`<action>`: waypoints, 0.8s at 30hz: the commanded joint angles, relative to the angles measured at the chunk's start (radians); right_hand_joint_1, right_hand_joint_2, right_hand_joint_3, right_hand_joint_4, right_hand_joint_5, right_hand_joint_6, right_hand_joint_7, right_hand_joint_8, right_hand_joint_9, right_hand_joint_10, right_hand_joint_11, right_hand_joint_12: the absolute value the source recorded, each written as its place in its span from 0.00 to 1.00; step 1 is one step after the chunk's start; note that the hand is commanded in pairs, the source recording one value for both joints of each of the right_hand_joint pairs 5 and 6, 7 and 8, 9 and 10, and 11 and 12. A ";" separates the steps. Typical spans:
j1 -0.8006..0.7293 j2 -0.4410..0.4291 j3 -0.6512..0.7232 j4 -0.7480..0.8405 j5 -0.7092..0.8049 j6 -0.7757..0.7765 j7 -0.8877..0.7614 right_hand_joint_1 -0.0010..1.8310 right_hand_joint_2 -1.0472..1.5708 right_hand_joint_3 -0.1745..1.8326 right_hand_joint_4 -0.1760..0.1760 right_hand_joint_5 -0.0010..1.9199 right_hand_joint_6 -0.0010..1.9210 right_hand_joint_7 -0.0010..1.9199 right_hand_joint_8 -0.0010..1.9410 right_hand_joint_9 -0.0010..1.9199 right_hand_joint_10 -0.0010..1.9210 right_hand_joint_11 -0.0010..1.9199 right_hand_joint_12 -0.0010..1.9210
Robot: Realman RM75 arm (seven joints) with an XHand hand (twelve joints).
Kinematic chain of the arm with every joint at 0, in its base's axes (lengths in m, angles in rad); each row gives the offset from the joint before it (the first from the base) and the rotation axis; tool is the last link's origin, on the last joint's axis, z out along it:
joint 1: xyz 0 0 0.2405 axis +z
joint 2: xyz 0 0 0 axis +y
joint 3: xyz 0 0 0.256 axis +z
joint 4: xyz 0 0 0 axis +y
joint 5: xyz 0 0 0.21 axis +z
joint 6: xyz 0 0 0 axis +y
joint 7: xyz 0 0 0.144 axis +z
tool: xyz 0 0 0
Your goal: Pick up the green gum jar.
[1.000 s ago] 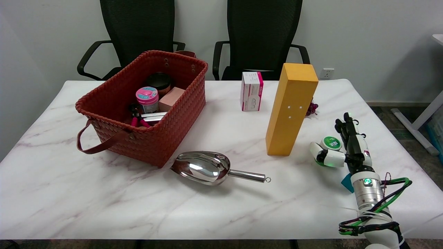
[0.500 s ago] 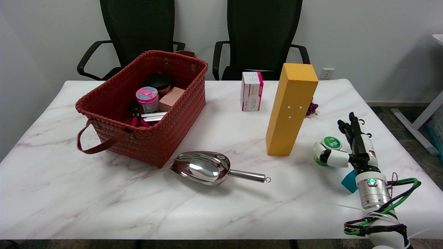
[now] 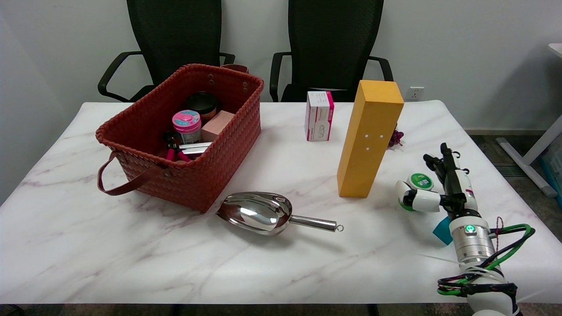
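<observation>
The green gum jar (image 3: pixel 419 181), small with a white and green lid, stands on the marble table (image 3: pixel 131 245) at the right, just right of the tall yellow block. My right hand (image 3: pixel 439 193) reaches in from the lower right and brackets it. The thumb (image 3: pixel 417 200) lies across the jar's near side and hides its lower part. The dark fingers (image 3: pixel 445 173) stretch out level toward the back of the table, just right of the jar. I cannot tell whether they touch it. The jar sits on the table, not lifted.
A tall yellow block (image 3: pixel 369 140) stands close to the jar's left. Behind it are a pink and white box (image 3: pixel 319 115) and a small purple thing (image 3: pixel 395 137). A steel scoop (image 3: pixel 263 213) lies mid-table, a filled red woven basket (image 3: pixel 206 175) at left. A teal piece (image 3: pixel 440 230) lies by my wrist.
My right hand drew a little right and away from the jar, then shifted back left toward it. The jar has stayed in place.
</observation>
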 commanded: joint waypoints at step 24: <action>0.026 0.020 -0.025 -0.010 0.074 -0.066 -0.045 0.70 0.60 0.63 0.50 0.00 0.00 0.25 0.25 0.21 0.21 0.05 0.05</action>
